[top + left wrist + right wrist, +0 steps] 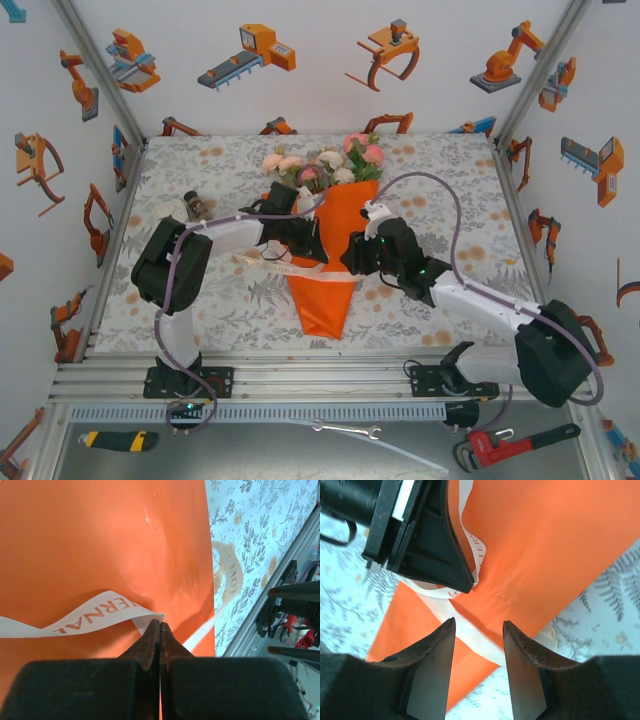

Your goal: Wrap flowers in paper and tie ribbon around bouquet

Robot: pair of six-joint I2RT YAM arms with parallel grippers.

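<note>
The left tool (160, 627) has its fingers pressed together, the tips pinching the ribbon (95, 614) at lower centre of the left wrist view. The right tool (479, 630) has its fingers spread with nothing between them, and a band of ribbon crosses the paper (555, 550) just beyond the gap. The ribbon is a narrow, flat, cream-white strip with pale brown lettering, only partly legible. From the left tool's tips it runs with one twist to the left edge of the frame. A further loop lies on the counter (260, 535) at upper right, past the paper's edge. The paper is bright orange, plain, lightly dimpled and rolled into a cone. In the overhead view the cone sits at centre frame, pointed end toward the bottom, with the left tool close against the left of its middle and the right tool against the right. The flowers (325, 165), pink and cream roses with green leaves, emerge from the cone's wide end at upper centre, beyond both tools. A grey leaf-print cloth (200, 300) covers the counter.
</note>
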